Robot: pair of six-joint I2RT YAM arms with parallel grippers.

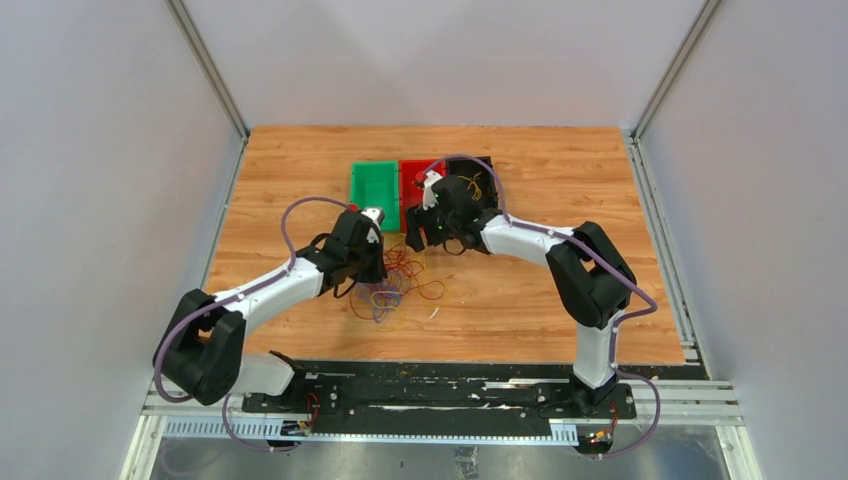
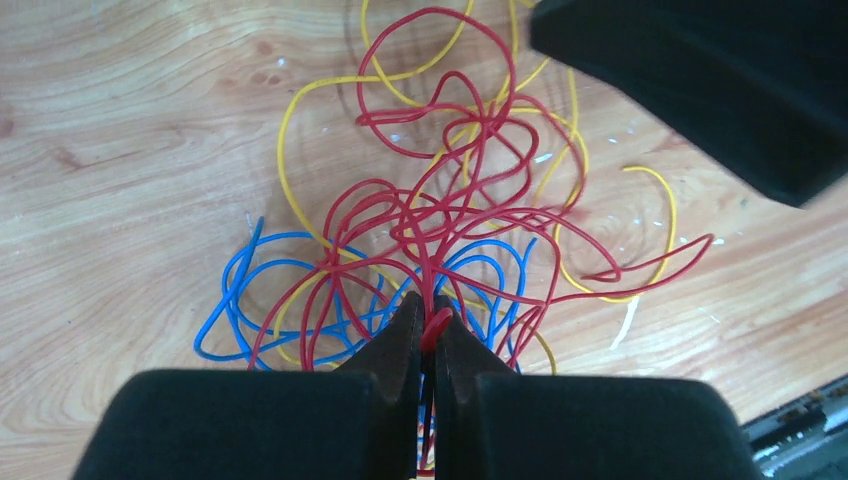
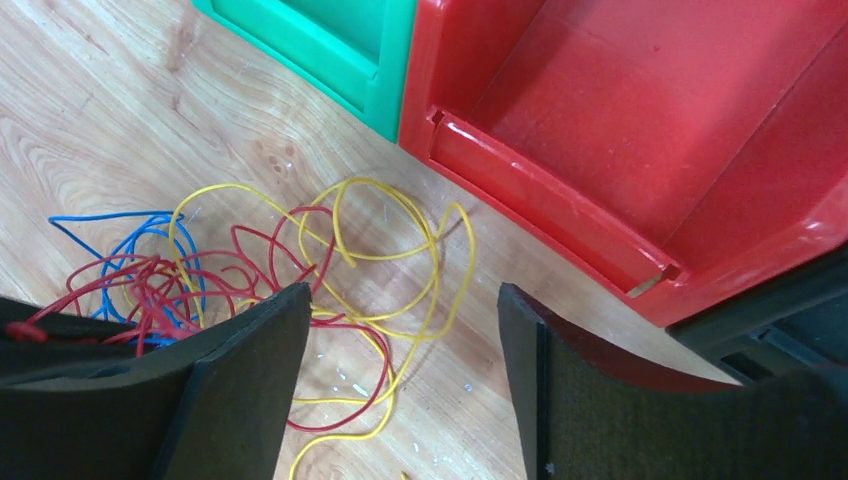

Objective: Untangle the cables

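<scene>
the wooden table [image 1: 560, 300] carries a green bin [image 1: 374, 192] and a red bin [image 3: 650, 120] at the back, likely for sorted strands. the cables [image 2: 420, 220] lie tangled on bare wood near them, red, yellow and blue interlooped. the right gripper [image 3: 405, 320] hangs wide and empty over yellow loops, seemingly ready to take one. the left gripper [image 2: 432, 315] is pinched tight on a red cable [image 2: 437, 325], probably to draw it free.

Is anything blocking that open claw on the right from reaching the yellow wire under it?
Nothing visible does. The right gripper hangs open over the yellow cable loops lying on the table. The red bin sits off to one side, not in between.
</scene>
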